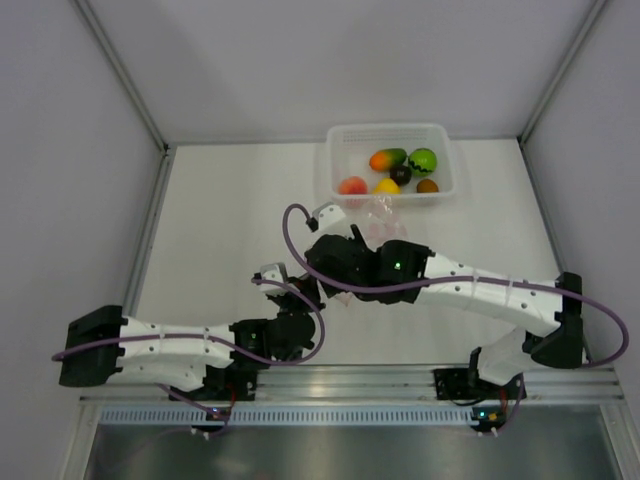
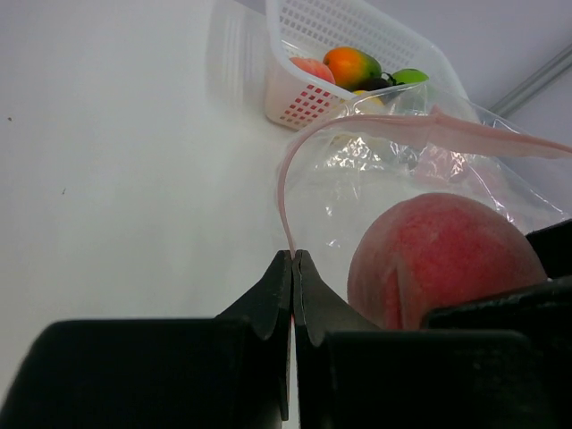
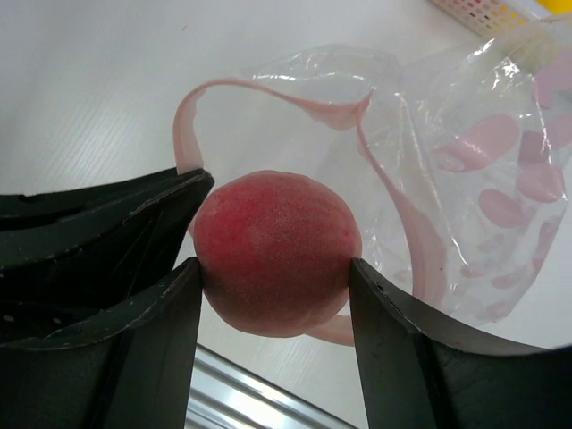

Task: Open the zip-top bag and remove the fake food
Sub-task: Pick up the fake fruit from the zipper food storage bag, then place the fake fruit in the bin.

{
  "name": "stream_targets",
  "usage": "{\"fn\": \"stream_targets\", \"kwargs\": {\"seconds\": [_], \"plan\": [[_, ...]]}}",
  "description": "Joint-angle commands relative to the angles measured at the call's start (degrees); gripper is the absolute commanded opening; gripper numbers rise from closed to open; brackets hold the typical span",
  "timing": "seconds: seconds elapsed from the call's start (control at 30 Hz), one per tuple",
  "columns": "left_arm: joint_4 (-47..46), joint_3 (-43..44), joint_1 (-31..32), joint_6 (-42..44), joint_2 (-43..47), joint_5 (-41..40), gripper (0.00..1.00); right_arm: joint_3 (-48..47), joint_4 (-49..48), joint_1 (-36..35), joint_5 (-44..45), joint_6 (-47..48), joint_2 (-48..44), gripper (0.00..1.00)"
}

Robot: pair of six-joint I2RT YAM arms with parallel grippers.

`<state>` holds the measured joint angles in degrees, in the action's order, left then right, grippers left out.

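One pink-red fruit [image 3: 275,264] sits clamped in the right hand [image 3: 275,284], just at the gaping mouth of the zip-top bag [image 3: 465,152]. The left hand [image 2: 292,264], clenched tight, pinches the bag's pink zip strip [image 2: 282,179]. Six more fruits [image 1: 387,159] lie in the white basket [image 1: 335,170] just beyond the bag on the bench [image 1: 220,220].

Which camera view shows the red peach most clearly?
Right wrist: the peach shows whole and close, held in the right gripper. Left wrist shows it partly hidden by black parts. In the top view the arms hide it.
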<state>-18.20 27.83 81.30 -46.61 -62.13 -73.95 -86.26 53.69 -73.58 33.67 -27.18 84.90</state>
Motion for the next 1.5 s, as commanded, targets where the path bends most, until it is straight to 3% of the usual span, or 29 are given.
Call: {"fn": "stream_targets", "kwargs": {"seconds": [0.0,0.4,0.7,0.93,1.17,1.33,1.47], "plan": [[0.1,1.0,-0.1,-0.4,1.0,-0.1,0.0,-4.4,-0.1,1.4,3.1,-0.1,-0.5,0.0],[1.7,0.9,-0.8,-1.0,1.0,0.8,0.0,-9.2,0.1,1.4,-4.6,0.1,-3.4,0.0],[2.2,0.6,-1.4,-1.0,3.1,2.4,0.0,-18.1,5.2,4.9,-3.2,1.3,-4.9,0.0],[3.5,-0.5,-1.4,-2.3,5.6,4.9,0.0,-22.5,3.9,16.3,-3.6,4.3,-4.5,0.0],[15.8,2.9,-1.8,-4.9,11.0,5.2,0.0,-23.3,-0.2,31.9,-7.7,7.0,-0.3,0.0],[25.3,6.6,-4.3,0.3,16.7,6.3,0.0,-26.5,-2.2,39.6,-9.1,9.7,5.6,0.0],[30.5,12.3,-10.3,6.6,20.1,10.2,0.0,-28.3,-4.4,43.5,-10.6,10.7,12.1,0.0]]}}
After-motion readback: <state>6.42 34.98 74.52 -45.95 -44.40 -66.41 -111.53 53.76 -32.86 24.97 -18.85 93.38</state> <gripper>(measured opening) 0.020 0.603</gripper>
